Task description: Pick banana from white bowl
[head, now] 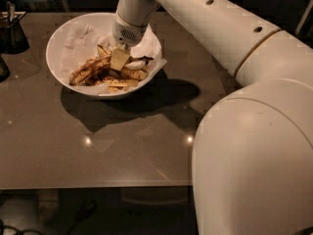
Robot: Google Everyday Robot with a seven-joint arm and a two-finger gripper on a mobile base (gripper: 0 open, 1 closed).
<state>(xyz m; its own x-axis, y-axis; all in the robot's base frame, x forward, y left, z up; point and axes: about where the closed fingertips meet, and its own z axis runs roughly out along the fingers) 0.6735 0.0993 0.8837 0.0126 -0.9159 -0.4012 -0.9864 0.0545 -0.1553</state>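
Note:
The white bowl (55, 62) stands on the table at the upper left, lined with crumpled white paper (80, 38). Several overripe bananas and banana pieces lie in it. The longest banana (89, 69), dull yellow with brown-black streaks, lies along the bowl's left front, slanting up to the right. My gripper (120, 59) hangs down from the white arm into the bowl, just right of that banana's upper end and over the shorter pieces (128, 75). I cannot see whether it touches or holds any fruit.
A small dark container (12, 29) stands at the table's far left, with another dark object (3, 68) below it at the edge. My large white arm (254, 131) fills the right side. The table's front edge (98, 186) runs across the bottom.

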